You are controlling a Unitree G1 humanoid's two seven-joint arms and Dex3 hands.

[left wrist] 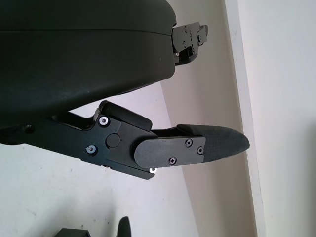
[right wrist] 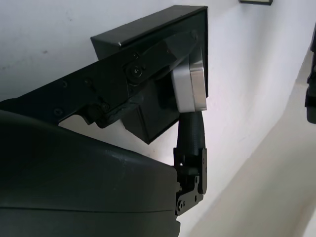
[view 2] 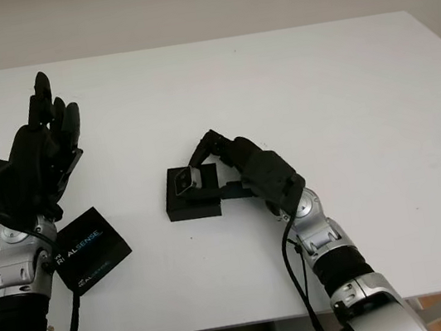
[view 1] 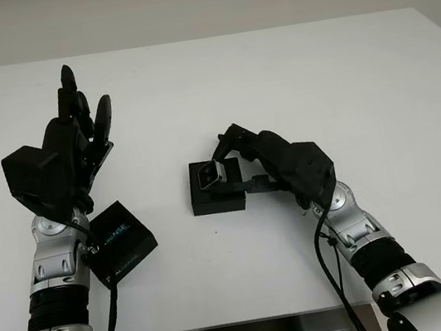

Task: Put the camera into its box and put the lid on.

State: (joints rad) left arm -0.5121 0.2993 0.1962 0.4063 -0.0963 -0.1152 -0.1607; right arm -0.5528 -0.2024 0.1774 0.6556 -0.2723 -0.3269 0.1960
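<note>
Step in hand: lowering the camera (view 1: 210,175) into the box (view 1: 215,186), judged about half done, lid (view 1: 120,241) not yet on
Right hand (view 1: 241,160): closed around the camera, fingers pinching its silver body from either side, held just over the open box near the table's (view 1: 315,75) middle
Camera: small, silver-edged, dark-faced, tilted, sat at the mouth of the box; in the right wrist view pressed against the box's inner wall (right wrist: 163,103), not clearly seated flat
Box: black, square, open, resting on the white table, just beside the right hand's palm
Lid: black, printed with white lettering, lay flat on the table on the left side, well apart from the box, partly behind the left forearm
Left hand (view 1: 74,142): open, held nothing, raised above the table's left part, beyond the lid
Next move, as a judgement: called for levelling the camera, pressing it down until flush, then letting go without dragging it back out
After that: left hand down to the lid, lid carried across and squared over the box
</note>
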